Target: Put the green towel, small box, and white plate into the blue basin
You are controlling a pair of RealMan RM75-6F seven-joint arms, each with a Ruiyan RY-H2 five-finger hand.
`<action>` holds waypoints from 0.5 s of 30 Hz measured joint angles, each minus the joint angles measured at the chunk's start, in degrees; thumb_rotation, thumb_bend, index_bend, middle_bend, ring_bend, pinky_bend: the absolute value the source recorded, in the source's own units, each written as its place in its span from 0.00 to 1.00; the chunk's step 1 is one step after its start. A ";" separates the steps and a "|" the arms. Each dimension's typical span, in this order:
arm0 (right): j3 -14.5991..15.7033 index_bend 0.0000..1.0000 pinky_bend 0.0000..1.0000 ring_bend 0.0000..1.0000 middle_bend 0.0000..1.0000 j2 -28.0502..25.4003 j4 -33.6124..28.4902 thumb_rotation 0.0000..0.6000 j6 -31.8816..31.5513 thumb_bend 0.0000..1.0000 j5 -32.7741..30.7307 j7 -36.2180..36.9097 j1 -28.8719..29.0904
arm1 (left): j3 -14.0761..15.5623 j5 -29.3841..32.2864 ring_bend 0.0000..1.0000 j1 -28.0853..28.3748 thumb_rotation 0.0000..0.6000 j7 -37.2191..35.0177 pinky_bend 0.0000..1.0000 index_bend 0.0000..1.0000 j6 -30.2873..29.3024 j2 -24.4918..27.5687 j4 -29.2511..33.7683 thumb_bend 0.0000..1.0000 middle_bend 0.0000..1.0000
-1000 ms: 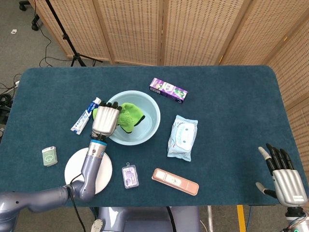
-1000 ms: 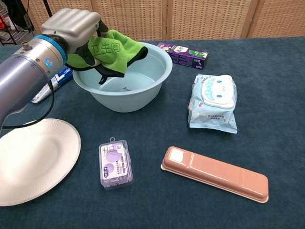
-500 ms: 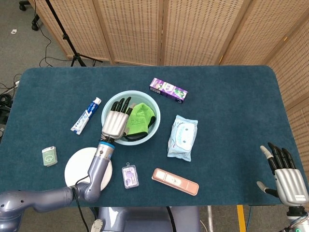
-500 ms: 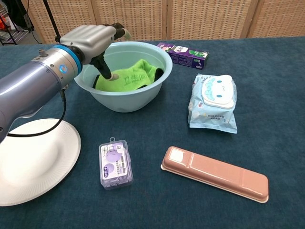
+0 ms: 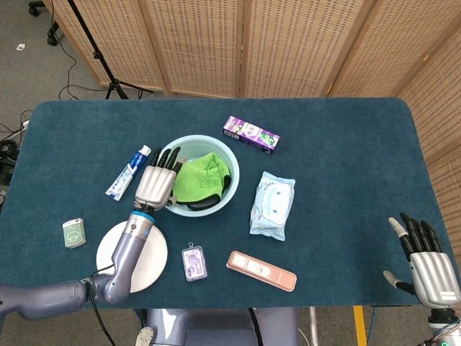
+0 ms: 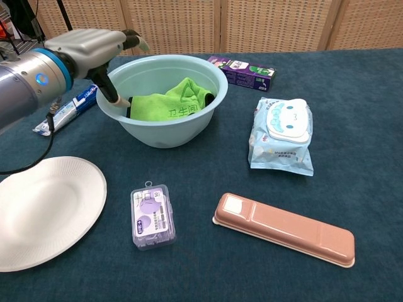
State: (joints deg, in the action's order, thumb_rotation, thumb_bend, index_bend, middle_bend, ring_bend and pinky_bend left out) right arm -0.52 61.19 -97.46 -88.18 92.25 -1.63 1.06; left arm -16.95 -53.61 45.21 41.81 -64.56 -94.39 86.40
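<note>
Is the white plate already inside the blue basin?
No, the white plate lies on the table, in front of the blue basin, which holds only the green towel.

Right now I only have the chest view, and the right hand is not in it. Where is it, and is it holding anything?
Observer: The right hand is at the near right corner of the table, fingers apart, holding nothing.
Operator: Is there any box left of the plate, outside my frame?
Observer: Yes, a small green box lies on the table left of the white plate, apart from it.
Operator: And the left hand, seen from above?
Observer: The left hand lies flat over the left rim of the blue basin, fingers stretched out, holding nothing. The green towel is beside it in the basin.
</note>
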 measured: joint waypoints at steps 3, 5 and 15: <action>0.05 0.06 0.00 0.00 0.00 0.09 -0.07 1.00 -0.01 0.16 0.10 -0.40 -0.01 | 0.40 -0.62 0.00 -0.96 1.00 -0.34 0.00 0.00 -0.58 3.62 2.60 0.16 0.00; 0.11 0.06 0.00 0.00 0.00 0.15 -0.18 1.00 0.01 0.16 0.18 -0.72 -0.02 | 0.57 -0.87 0.00 -1.59 1.00 -0.44 0.00 0.00 -0.97 6.33 4.30 0.16 0.00; 0.01 0.06 0.00 0.00 0.00 0.19 -0.57 1.00 -0.41 0.16 0.08 -1.53 -0.24 | 1.83 -0.78 0.00 -4.67 1.00 -1.57 0.00 0.00 -2.11 16.50 9.94 0.17 0.00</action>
State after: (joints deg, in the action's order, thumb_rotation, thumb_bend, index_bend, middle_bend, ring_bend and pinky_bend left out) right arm -0.51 61.38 -98.03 -88.59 92.33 -3.16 0.82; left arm -15.11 -54.39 40.54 40.24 -66.67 -77.89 96.34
